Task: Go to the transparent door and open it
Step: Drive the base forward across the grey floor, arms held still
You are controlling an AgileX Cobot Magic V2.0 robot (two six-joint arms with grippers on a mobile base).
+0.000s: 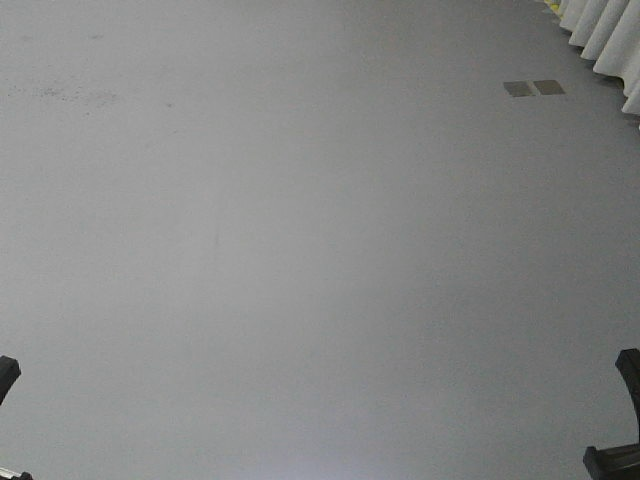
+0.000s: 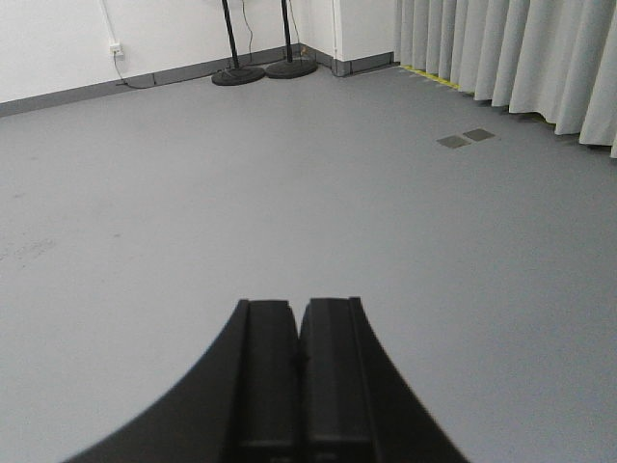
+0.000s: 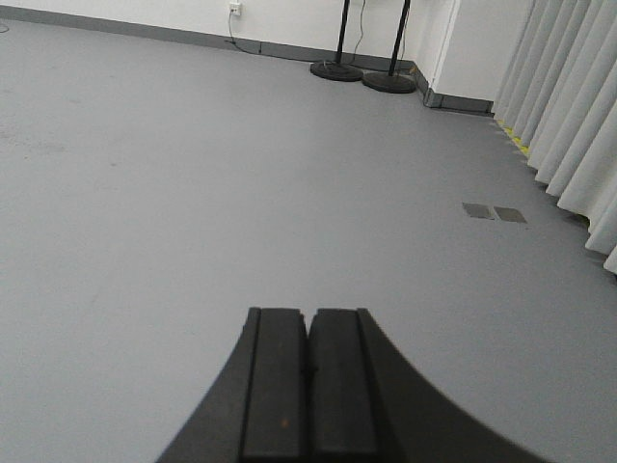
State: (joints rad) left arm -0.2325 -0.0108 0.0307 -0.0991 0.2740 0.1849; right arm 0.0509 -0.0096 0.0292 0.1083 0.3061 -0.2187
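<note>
The transparent door is out of view in every frame. My left gripper (image 2: 299, 307) is shut and empty, its black fingers pressed together low in the left wrist view above the bare grey floor. My right gripper (image 3: 308, 313) is also shut and empty, low in the right wrist view. In the front view only dark arm parts show, at the bottom left corner (image 1: 6, 372) and the bottom right corner (image 1: 622, 420).
Grey floor (image 1: 300, 250) fills the front view. White curtains (image 1: 605, 40) hang along the right side. Two grey floor plates (image 1: 533, 88) lie near them. Two black stands with round bases (image 2: 262, 69) stand by the far white wall (image 2: 58, 39).
</note>
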